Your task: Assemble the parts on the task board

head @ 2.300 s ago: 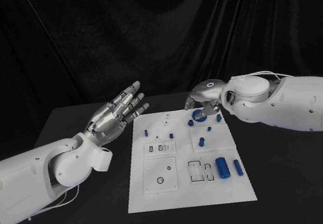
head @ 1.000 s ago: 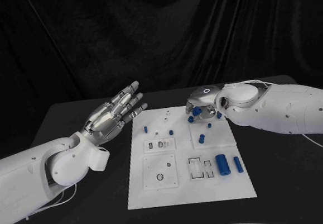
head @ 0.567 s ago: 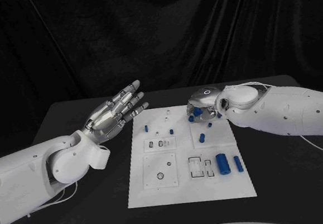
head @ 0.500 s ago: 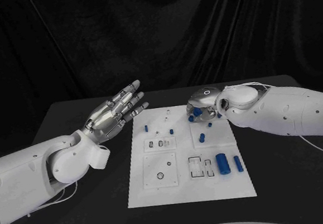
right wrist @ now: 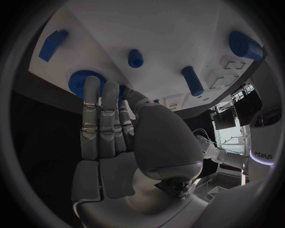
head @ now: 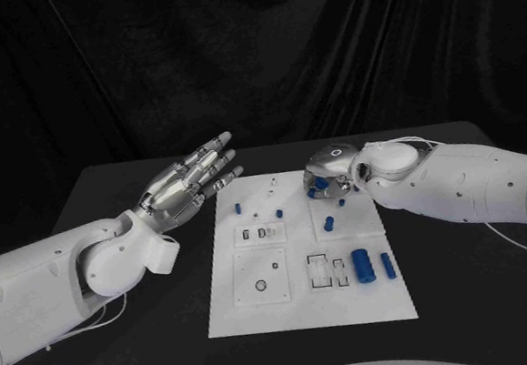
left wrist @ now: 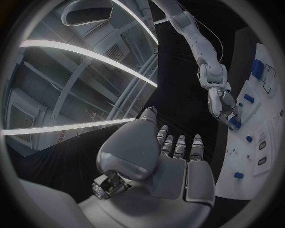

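The white task board [head: 310, 305] lies in the middle of the black table. My right hand [head: 331, 178] is down on its far right part, and its fingers [right wrist: 95, 107] and thumb close round a small blue peg beside the blue toothed wheel [right wrist: 76, 84] near the board's edge. The left wrist view shows that right hand [left wrist: 221, 102] with its fingertips on the blue piece [left wrist: 235, 122]. My left hand [head: 191, 185] hovers above the table to the left of the board, fingers apart and holding nothing.
Two blue cylinders [head: 362, 267] [head: 386, 265] lie at the board's near right beside rectangular slots. A small blue part [head: 329, 224] sits mid-board and short pegs [head: 237, 209] [head: 280, 213] stand at the far left. Blue pegs [right wrist: 135, 58] [right wrist: 192, 80] stand close to my right hand.
My right wrist has rolled and the hand has settled lower over the blue toothed wheel at the board's far right. My left hand has stayed in place.
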You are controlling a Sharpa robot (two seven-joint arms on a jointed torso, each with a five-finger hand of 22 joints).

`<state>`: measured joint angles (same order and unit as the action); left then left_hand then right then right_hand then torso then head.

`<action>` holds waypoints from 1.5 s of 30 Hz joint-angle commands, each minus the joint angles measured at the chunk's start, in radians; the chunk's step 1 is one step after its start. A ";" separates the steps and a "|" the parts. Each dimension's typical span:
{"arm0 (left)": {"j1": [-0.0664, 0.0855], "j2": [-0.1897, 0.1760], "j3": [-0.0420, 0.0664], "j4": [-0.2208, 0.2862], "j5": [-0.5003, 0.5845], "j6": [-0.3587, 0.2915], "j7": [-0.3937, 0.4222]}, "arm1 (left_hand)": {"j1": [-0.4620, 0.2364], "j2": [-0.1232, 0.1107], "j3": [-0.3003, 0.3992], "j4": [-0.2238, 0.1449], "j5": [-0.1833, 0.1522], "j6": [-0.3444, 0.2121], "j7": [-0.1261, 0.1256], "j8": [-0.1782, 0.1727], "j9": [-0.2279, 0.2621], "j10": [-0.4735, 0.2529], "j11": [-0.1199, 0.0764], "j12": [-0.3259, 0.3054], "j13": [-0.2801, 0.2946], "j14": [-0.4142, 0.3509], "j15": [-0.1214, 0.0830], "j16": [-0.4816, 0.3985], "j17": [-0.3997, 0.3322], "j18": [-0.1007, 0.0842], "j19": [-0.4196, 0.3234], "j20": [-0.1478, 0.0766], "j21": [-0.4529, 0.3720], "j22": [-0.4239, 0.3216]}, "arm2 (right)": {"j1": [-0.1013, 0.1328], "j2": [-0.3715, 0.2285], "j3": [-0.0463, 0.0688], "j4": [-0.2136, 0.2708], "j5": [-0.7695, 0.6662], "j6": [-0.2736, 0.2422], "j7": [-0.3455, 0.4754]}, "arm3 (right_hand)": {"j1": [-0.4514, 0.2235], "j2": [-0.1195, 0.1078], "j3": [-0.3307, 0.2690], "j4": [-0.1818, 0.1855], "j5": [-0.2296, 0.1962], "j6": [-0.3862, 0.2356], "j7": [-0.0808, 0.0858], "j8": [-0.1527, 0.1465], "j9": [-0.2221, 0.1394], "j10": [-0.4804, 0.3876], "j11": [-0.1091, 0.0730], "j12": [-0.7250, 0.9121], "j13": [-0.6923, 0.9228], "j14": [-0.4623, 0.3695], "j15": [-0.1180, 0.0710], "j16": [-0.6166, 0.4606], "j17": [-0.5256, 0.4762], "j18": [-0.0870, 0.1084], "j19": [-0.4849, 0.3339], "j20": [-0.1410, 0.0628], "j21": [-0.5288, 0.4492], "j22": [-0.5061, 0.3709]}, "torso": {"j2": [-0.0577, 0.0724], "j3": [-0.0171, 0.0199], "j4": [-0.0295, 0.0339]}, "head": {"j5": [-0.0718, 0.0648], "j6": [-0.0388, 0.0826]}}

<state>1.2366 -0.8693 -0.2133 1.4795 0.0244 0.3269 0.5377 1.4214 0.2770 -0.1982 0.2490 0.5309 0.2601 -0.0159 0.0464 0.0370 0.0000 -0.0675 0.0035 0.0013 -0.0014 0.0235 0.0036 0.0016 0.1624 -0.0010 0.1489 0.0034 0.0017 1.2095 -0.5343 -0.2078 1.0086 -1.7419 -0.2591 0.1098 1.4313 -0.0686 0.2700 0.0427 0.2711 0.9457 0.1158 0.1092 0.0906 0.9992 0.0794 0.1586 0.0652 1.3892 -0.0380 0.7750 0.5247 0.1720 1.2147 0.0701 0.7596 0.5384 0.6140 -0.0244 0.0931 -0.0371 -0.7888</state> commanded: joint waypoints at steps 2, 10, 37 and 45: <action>0.001 0.002 0.001 0.000 0.001 0.023 -0.001 | 0.011 -0.003 0.001 -0.010 0.009 0.011 0.001 0.007 0.002 0.000 0.009 -0.003 -0.001 0.001 0.006 -0.004 -0.002 0.017 0.001 0.005 -0.003 -0.002 | -0.008 0.007 0.001 -0.015 -0.010 -0.023 0.017 | 0.016 0.001 0.037 0.000 0.018 0.025 0.006 0.009 0.004 0.032 0.001 -0.011 -0.002 -0.007 0.004 0.014 0.014 0.009 -0.014 0.001 0.016 0.017 | -0.001 -0.0009 -0.0002 | 0.001 -0.004; 0.000 0.003 0.001 -0.003 0.001 0.027 -0.007 | 0.013 -0.002 0.005 -0.016 0.021 0.017 0.005 0.012 0.002 0.000 0.014 -0.003 -0.001 0.001 0.006 -0.004 -0.002 0.017 0.001 0.006 -0.003 -0.002 | -0.012 0.007 0.001 -0.025 0.006 -0.065 0.046 | 0.033 0.002 0.099 -0.005 0.022 0.099 0.003 0.036 0.019 0.126 -0.010 -0.017 -0.001 0.001 0.007 0.040 0.045 0.008 -0.027 0.003 0.043 0.053 | -0.001 -0.0014 0.0002 | 0.005 -0.006; -0.002 -0.013 0.001 0.009 -0.038 -0.051 0.063 | -0.037 -0.004 -0.014 0.039 -0.055 -0.075 -0.039 0.006 -0.009 0.000 -0.003 -0.003 -0.001 0.001 -0.023 -0.004 -0.002 0.016 0.001 -0.029 -0.003 -0.002 | 0.094 0.062 0.001 -0.018 0.265 -0.123 0.041 | 0.027 -0.025 0.122 -0.001 -0.007 0.124 0.011 0.031 0.031 0.184 -0.008 -0.070 -0.003 0.027 0.021 0.096 0.115 0.006 -0.030 0.014 0.098 0.125 | -0.002 -0.0045 0.0036 | 0.026 -0.011; -0.002 -0.003 0.001 0.002 -0.052 -0.057 0.070 | -0.025 -0.005 -0.010 0.032 -0.037 -0.093 -0.054 0.001 -0.011 0.000 -0.003 -0.003 -0.001 0.001 -0.023 -0.004 -0.002 0.016 0.001 -0.030 -0.003 -0.002 | 0.074 0.119 0.001 -0.096 0.258 -0.115 0.023 | 0.025 -0.031 0.126 0.001 -0.007 0.110 0.015 0.019 0.029 0.173 -0.002 -0.085 -0.003 0.021 0.026 0.091 0.111 0.007 -0.039 0.017 0.095 0.126 | 0.003 -0.0086 0.0190 | 0.018 -0.011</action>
<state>1.2358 -0.8750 -0.2135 1.4810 -0.0105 0.2839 0.5732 1.3905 0.2730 -0.2120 0.2857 0.4901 0.1715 -0.0679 0.0503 0.0274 0.0009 -0.0669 0.0035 0.0009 0.0003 0.0069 0.0036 0.0011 0.1623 -0.0031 0.1251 0.0034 0.0012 1.2875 -0.4193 -0.2074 0.9217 -1.4961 -0.3789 0.1644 1.4592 -0.0887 0.3965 0.0375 0.2655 1.0628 0.1301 0.1337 0.1222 1.1755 0.0719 0.0773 0.0629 1.4115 -0.0198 0.8680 0.6375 0.1720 1.1822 0.0877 0.8547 0.6627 0.6145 -0.0314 0.1052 -0.0171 -0.7995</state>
